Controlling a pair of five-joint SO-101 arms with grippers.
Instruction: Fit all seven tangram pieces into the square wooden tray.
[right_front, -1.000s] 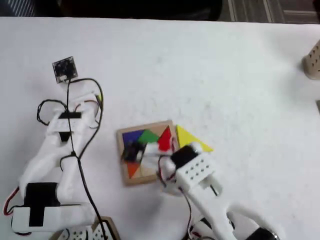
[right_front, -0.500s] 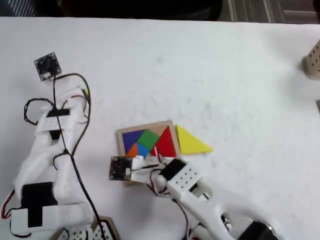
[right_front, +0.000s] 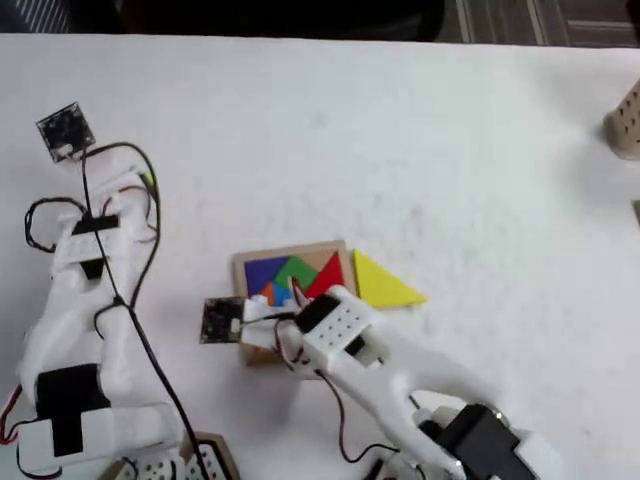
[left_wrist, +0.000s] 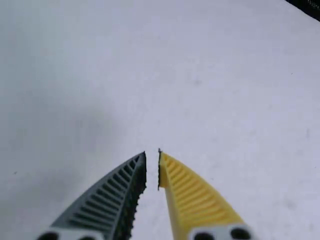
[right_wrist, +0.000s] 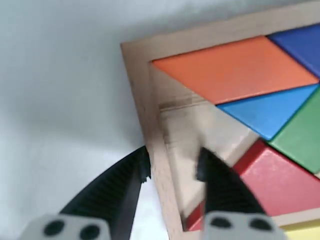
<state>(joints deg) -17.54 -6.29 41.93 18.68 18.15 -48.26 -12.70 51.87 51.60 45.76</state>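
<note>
The square wooden tray (right_front: 290, 250) is lying near the front middle of the white tabletop (right_front: 450, 150), with the right arm leaning over its near half. It is showing a pale wood rim and a lighter floor.

Several pieces are sitting inside it. An orange piece (right_wrist: 235, 67) is lying along one wall, with a dark blue piece (right_wrist: 300, 40) touching its far edge. A light blue triangle (right_wrist: 265, 112) is resting against the orange piece's other side. A green piece (right_wrist: 300, 135) is sitting beside the light blue one, and a red triangle (right_wrist: 280, 180) is next to the green. A patch of bare floor is showing between the orange piece, the red triangle and the rim.

The large yellow triangle (right_front: 383, 283) is lying flat on the tabletop outside the tray, just beside its right wall.

The right pincer (right_wrist: 172, 167) is standing apart and straddling the tray's rim (right_wrist: 137, 90). One black finger is sitting outside the wall and the other over the bare floor.

The left pincer (left_wrist: 152, 155) is hanging over bare tabletop well to the left. Its grey and yellow fingers are drawn together to a thin slit and gripping nothing.
</note>
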